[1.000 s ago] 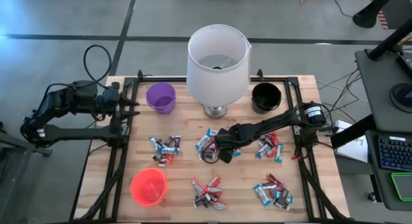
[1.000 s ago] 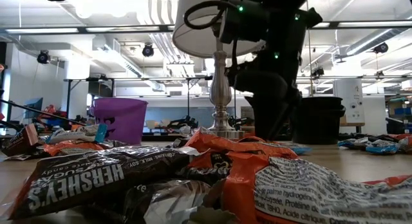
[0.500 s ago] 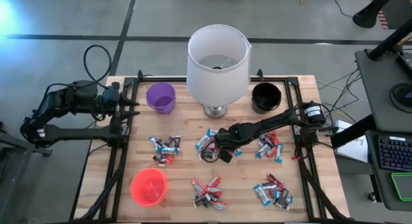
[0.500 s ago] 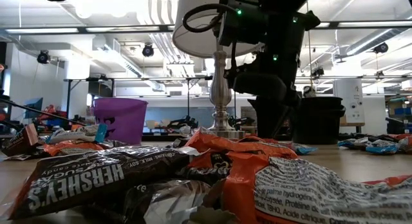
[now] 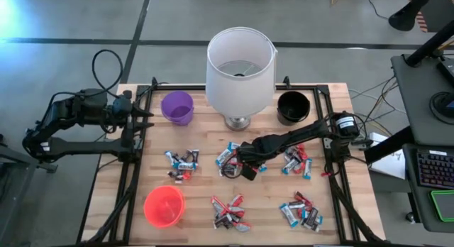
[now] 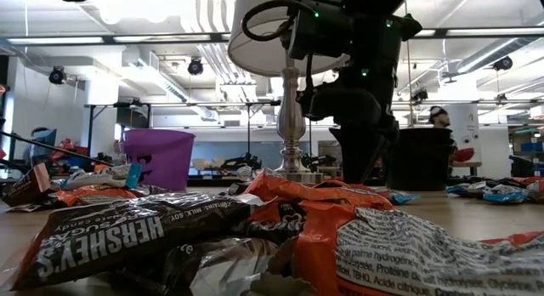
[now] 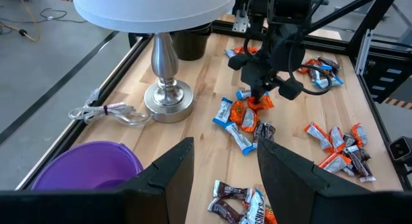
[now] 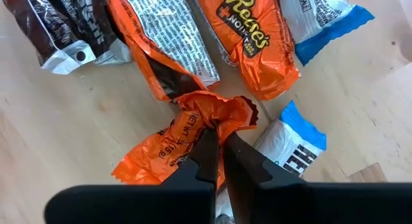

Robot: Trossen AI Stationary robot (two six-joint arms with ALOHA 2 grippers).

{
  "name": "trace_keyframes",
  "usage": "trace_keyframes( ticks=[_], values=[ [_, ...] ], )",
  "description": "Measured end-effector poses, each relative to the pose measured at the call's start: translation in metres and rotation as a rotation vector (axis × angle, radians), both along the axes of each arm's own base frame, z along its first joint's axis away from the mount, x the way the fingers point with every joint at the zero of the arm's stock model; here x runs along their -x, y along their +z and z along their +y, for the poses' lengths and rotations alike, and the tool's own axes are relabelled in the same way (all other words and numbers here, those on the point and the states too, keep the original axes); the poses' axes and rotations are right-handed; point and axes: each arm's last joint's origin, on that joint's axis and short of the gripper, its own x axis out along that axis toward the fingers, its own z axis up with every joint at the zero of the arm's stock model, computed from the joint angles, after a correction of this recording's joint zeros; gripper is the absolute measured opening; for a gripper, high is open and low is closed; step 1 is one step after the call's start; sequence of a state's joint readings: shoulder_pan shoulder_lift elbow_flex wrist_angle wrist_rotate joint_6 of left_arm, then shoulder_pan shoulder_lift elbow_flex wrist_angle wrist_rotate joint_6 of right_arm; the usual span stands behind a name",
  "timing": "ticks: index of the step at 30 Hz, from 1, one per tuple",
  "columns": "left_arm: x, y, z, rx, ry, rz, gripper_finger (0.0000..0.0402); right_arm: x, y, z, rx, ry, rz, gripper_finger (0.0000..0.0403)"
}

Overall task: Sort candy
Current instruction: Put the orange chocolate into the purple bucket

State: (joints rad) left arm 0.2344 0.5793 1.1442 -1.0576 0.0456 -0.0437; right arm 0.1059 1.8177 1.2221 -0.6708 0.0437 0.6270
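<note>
From above, the right pincer [image 5: 242,164] reached into a candy pile [image 5: 228,159] just in front of the lamp [image 5: 240,68]; the left pincer [image 5: 145,116] waited, fingers apart, far to the lamp's left beside the purple cup [image 5: 176,107]

At the right wrist, the fingers [image 8: 207,153] were clamped together on the crumpled end of an orange candy [image 8: 187,137] lying on the wooden surface [image 8: 77,114]

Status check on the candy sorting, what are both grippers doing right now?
Right gripper shut on orange candy wrapper, centre pile. Left gripper open, parked beside purple cup. Lamp stands just behind the pile; nothing blocking.
</note>
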Motion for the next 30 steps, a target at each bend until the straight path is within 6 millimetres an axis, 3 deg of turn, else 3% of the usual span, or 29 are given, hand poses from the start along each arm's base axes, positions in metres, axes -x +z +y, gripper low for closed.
trace_keyframes(
  ticks=[17, 24, 30],
  values=[
    [-0.001, 0.001, 0.000, 0.015, 0.010, -0.011, 0.0154, 0.014, 0.062, -0.003, -0.022, -0.035, -0.193, 0.0008],
    [-0.009, 0.002, 0.002, 0.062, 0.042, -0.025, 0.0158, 0.014, 0.094, -0.003, -0.034, -0.025, -0.399, 0.0008],
    [-0.027, 0.005, 0.007, 0.138, 0.087, -0.053, 0.0186, 0.014, 0.120, -0.003, -0.034, 0.008, -0.579, 0.0008]
  ],
)
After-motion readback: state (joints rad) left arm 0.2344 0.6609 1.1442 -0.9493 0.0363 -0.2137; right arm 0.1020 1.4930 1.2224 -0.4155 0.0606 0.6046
